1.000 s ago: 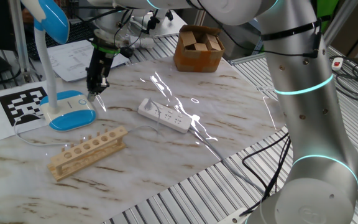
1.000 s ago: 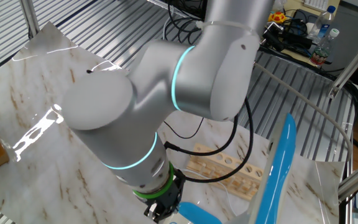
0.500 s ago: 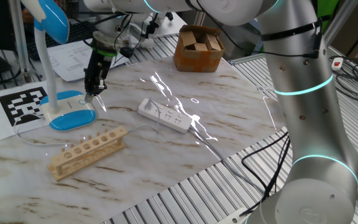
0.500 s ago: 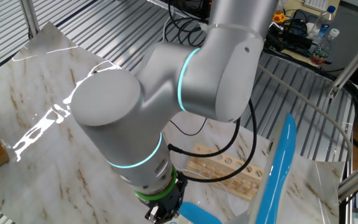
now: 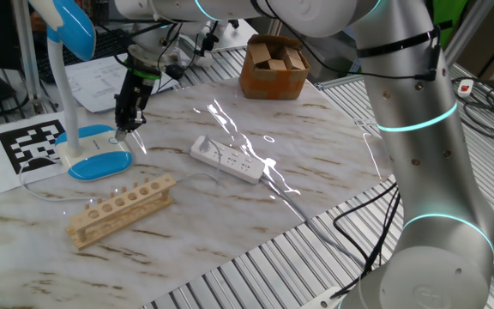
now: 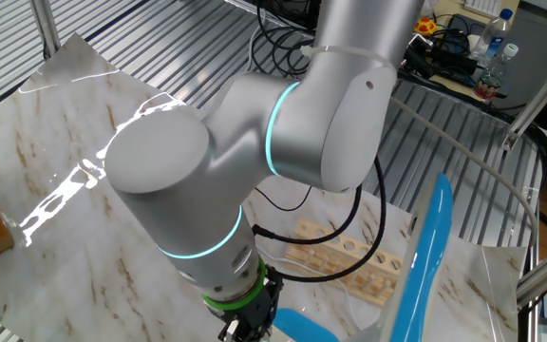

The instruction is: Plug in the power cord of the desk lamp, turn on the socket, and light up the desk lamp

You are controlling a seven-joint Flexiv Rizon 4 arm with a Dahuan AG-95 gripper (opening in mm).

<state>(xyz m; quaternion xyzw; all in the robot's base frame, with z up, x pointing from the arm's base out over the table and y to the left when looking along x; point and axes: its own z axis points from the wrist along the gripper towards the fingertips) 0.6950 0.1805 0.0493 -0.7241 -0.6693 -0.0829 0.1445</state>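
Note:
The desk lamp stands at the left, with its oval blue-topped base (image 5: pixel 98 157), white neck (image 5: pixel 62 86) and blue head (image 5: pixel 72 23). My gripper (image 5: pixel 124 129) points down with its fingers shut, tips just over the right rim of that base; nothing shows between them. The white socket (image 5: pixel 225 160) lies flat mid-table, to the right of the gripper. A thin whitish power cord (image 5: pixel 34 186) loops on the table left of the base; its plug I cannot make out. In the other fixed view the arm hides the socket; the gripper (image 6: pixel 240 332), lamp head (image 6: pixel 424 258), base and rack show.
A wooden rack (image 5: pixel 120 209) with round holes lies in front of the lamp, also seen as the rack (image 6: pixel 348 260) behind the arm. A cardboard box (image 5: pixel 273 67) sits at the back. A printed marker sheet (image 5: pixel 31 142) lies left of the lamp. The socket's own cable (image 5: pixel 286 194) runs off the front right.
The gripper has shifted slightly left, toward the lamp's base, staying shut. The lamp, socket and rack have not moved.

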